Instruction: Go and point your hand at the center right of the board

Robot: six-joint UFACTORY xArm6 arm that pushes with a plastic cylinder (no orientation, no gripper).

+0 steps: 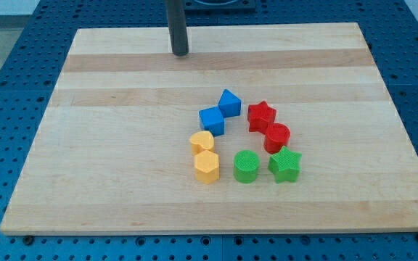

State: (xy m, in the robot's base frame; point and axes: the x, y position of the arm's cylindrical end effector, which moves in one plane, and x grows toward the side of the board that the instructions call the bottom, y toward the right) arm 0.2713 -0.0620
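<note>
My tip [180,53] rests near the top edge of the wooden board [107,167], left of centre, well above the blocks. The blocks cluster in the board's middle: a blue wedge-like block [229,102], a blue cube [212,119], a red star [262,115], a red cylinder [276,137], a yellow block [202,141], a yellow hexagonal block [206,166], a green cylinder [246,166] and a green star [285,164]. The tip touches none of them.
The board lies on a blue perforated table [13,65] that shows on all sides.
</note>
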